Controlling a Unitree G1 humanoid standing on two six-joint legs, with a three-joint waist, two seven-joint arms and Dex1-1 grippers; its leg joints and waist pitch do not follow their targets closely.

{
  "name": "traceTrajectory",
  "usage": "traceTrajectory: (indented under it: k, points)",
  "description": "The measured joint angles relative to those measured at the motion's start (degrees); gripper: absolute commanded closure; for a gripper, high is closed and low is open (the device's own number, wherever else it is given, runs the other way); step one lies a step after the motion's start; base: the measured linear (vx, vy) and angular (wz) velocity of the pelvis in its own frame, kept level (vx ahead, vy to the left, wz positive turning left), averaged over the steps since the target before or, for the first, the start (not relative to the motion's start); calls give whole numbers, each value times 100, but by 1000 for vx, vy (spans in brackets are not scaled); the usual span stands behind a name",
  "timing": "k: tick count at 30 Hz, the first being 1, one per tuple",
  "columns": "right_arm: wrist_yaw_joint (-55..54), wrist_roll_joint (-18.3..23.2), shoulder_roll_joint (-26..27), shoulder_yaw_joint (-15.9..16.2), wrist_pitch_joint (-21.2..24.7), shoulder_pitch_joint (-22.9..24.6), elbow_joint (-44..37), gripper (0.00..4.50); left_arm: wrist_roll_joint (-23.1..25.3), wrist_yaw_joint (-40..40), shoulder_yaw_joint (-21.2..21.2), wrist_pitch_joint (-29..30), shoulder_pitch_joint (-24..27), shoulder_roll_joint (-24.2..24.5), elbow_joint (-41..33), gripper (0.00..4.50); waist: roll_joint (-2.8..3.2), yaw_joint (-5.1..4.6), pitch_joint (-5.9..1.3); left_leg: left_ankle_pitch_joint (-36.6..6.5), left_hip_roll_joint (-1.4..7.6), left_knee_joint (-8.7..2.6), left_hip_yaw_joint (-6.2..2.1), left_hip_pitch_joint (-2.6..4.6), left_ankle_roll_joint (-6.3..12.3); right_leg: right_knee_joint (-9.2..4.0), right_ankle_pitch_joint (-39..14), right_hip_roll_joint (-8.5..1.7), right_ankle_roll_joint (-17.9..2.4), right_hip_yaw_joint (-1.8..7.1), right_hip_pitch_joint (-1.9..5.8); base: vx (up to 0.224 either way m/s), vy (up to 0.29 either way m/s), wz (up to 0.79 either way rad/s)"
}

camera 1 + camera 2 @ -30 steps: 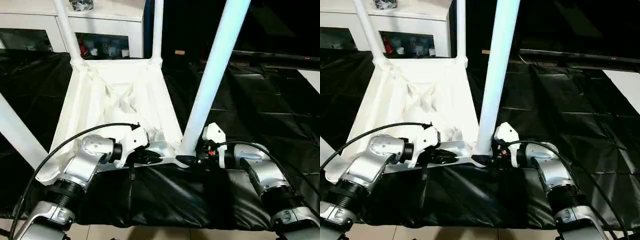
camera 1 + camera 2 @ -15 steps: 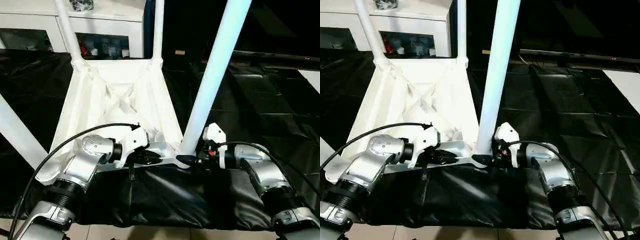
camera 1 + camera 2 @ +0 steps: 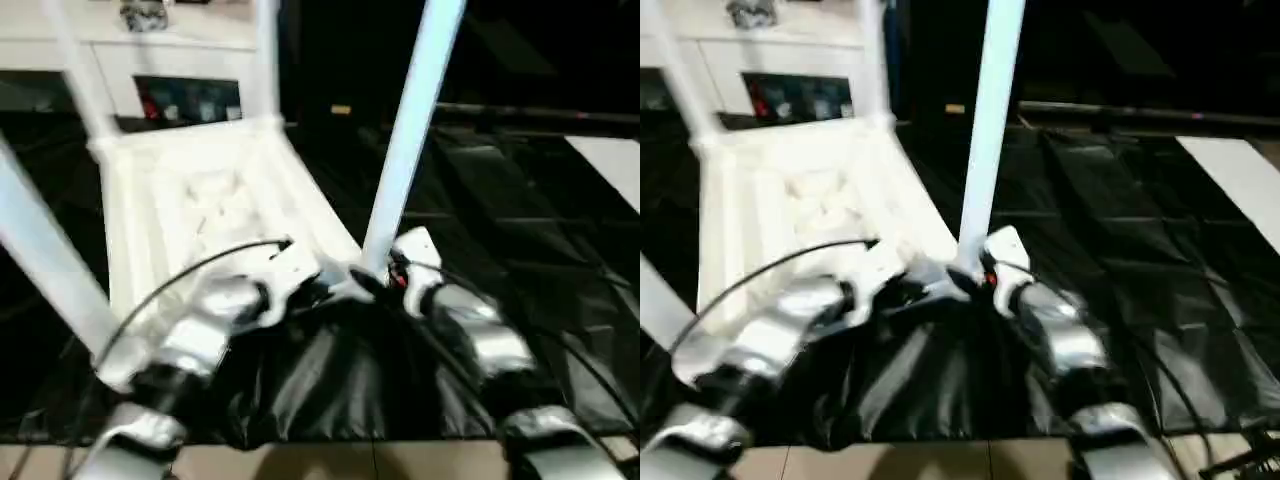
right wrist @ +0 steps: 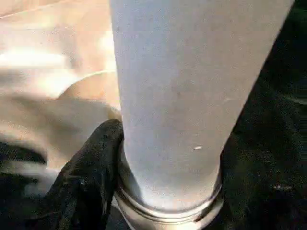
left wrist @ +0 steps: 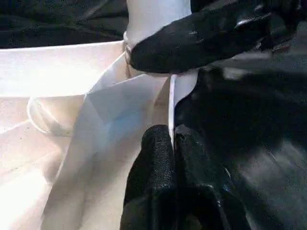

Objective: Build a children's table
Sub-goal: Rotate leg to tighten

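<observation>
From the head cameras, the children's table (image 3: 190,190) lies upside down on black sheeting (image 3: 1120,260), its ribbed underside facing up and legs rising from its corners. The near right leg (image 3: 405,150) stands tall out of the corner socket closest to the robot. Both silver forearms reach in toward that corner: the left pincer (image 3: 318,290) sits at the table's near edge, and the right pincer (image 3: 385,280) is at the foot of the leg. A white cabinet (image 3: 170,75) with glass doors stands behind.

In the left wrist view, the left pincer (image 5: 171,143) is pressed together on the thin white edge of the table, which runs up between its two black fingers. Just beyond, a black finger of the right pincer (image 5: 206,36) lies across the base of the leg.

In the right wrist view, the leg (image 4: 187,96) stands close up, its ringed base seated in the socket. One black finger (image 4: 88,177) presses against its side; the pincer is clamped around the leg's base.
</observation>
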Motion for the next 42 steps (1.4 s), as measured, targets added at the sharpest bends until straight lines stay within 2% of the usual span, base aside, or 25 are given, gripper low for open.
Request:
traceTrajectory:
  k: [4, 5, 6, 7, 9, 11, 14, 19, 22, 27, 29, 33, 35, 39, 41, 42]
  points:
    - [-393, -69, 120, -17, -102, -129, 199, 183, 58, 200, 0, 20, -33, -91, 42, 450, 3, 5, -2, 0, 0, -3, -1, -3, 0, -1, 1, 0, 1, -1, -5, 0, 0, 0]
    - [-375, -67, 118, -18, -147, -129, 220, 148, 59, 193, -1, 20, -33, -90, 36, 450, 4, 6, -3, 0, 0, -3, -1, -3, 0, -1, 2, 0, 1, -1, -5, 0, 0, 0]
    - [-349, -65, 112, -24, -174, -128, 227, 148, 59, 181, 0, 20, -32, -90, 27, 450, 5, 7, -3, 0, 0, -3, -1, -3, 0, -1, 3, 0, 1, -1, -5, 0, 0, 0]
    - [-302, -63, 99, -36, -180, -128, 226, 114, 59, 167, 0, 20, -31, -89, 17, 450, 5, 8, -3, 0, 0, -5, -1, -5, 0, -1, 6, 1, 0, -2, -5, 0, 0, 0]
    - [-159, -72, 62, -42, -177, -127, 219, 111, 58, 118, 0, 20, -26, -83, -7, 450, 4, 13, -2, 0, 1, -5, -1, -7, 0, 0, 7, 1, 0, -3, -6, 0, 0, 0]
    - [-26, -82, 27, -40, -177, -124, 198, 84, 55, 46, -1, 15, -3, -66, -57, 450, 4, 23, -2, 0, 2, -10, 0, -9, 0, 0, 8, 1, 0, -5, -7, 0, 0, 0]
    - [381, -151, -193, 159, -251, -77, 63, 60, -20, -213, -50, -57, 54, 48, -171, 450, 4, 47, -2, 0, 3, -20, 1, -16, 0, 5, 12, 2, -6, -8, -12, 0, 0, 0]
    - [1114, -169, -516, 376, -548, 152, -262, 60, -204, -777, -84, -258, 127, 357, -302, 450, 12, 144, -1, 0, 7, -38, 10, -35, 1, 9, 10, 8, -11, -14, -25, 0, 0, 0]
    - [1912, -15, -797, 480, -582, 353, -573, 60, -306, -1203, -86, -367, 169, 561, -378, 450, 10, 195, 0, 0, 7, -30, 12, -32, 1, 2, 5, 6, -11, -15, -28, 0, 0, 0]
    - [3031, 241, -1188, 643, -515, 552, -935, 60, -499, -1849, -107, -536, 217, 875, -413, 450, 0, 220, 7, -1, 6, -10, 13, -48, 3, 0, 5, 3, -11, -13, -28, 0, 0, 0]
    - [3336, 304, -1310, 685, -494, 582, -1027, 94, -556, -2024, -130, -590, 221, 970, -413, 450, 2, 222, 11, -1, 8, -5, 13, -48, 3, 3, 5, 3, -12, -13, -27, 0, 0, 0]
    - [3782, 440, -1466, 724, -413, 606, -1131, 97, -641, -2273, -162, -706, 218, 1105, -405, 450, 3, 214, 12, 0, 8, 0, 13, -47, 2, 6, 6, 3, -12, -11, -26, 0, 0, 0]
    - [3917, 466, -1522, 741, -369, 608, -1169, 136, -662, -2334, -162, -732, 213, 1161, -384, 450, 3, 216, 12, 0, 7, -1, 13, -47, 2, 7, 6, 3, -12, -11, -26, 0, 0, 0]
    - [4023, 475, -1579, 742, -318, 644, -1248, 146, -679, -2445, -168, -783, 213, 1196, -368, 450, 3, 234, 12, 0, 8, 0, 13, -47, 3, 9, 6, 3, -12, -13, -26, 0, 0, 0]
    - [4059, 488, -1588, 741, -274, 679, -1297, 179, -690, -2472, -184, -802, 213, 1207, -366, 450, 3, 243, 12, 0, 8, 1, 13, -47, 3, 9, 6, 3, -12, -12, -26, 0, 0, 0]
    - [4076, 491, -1592, 743, -270, 690, -1308, 179, -692, -2485, -188, -810, 213, 1212, -364, 450, 3, 246, 12, 0, 8, 3, 13, -47, 3, 10, 6, 3, -12, -12, -25, 0, 0, 0]
